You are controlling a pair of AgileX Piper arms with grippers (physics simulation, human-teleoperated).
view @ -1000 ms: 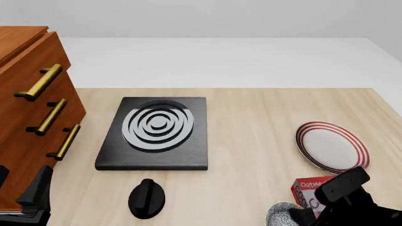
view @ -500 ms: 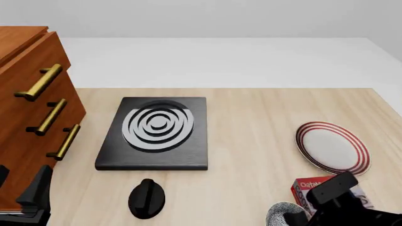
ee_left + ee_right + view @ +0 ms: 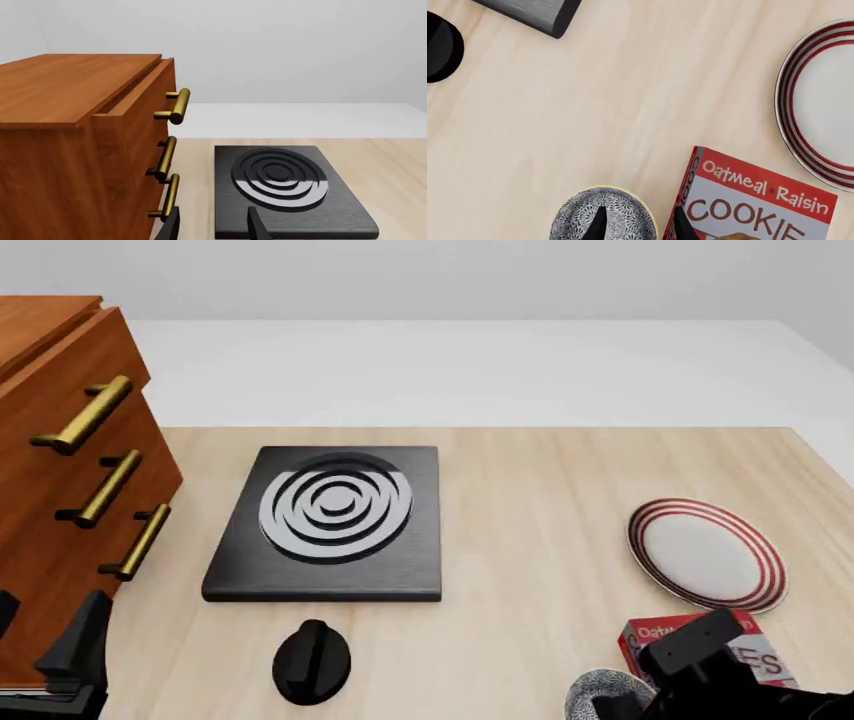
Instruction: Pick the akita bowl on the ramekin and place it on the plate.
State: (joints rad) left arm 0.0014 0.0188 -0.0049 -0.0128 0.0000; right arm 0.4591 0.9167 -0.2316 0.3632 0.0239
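I am working the right gripper (image 3: 636,222) down over the akita bowl (image 3: 577,217), which is sitting near the table's near edge, toward its right corner, just beside a red oatmeal raisin cookie box (image 3: 757,202). Its fingers are standing apart with the bowl's rim on the box side between them — nothing is clamped yet, as far as I can judge. The ramekin is hidden; I cannot tell whether it is under the bowl.

So the task is barely underway: the bowl is not grasped or lifted, and the plate (image 3: 707,552) is lying bare near the table's right edge, beyond the box and apart from the bowl. What I am reading as left is closing on the rim, lifting, carrying over the box and setting the bowl down inside the red rings.

The left gripper (image 3: 212,225) is idling near the cabinet (image 3: 80,145) at the table's left edge — its fingers are parted and holding nothing, pointing toward the black stove burner (image 3: 287,187).
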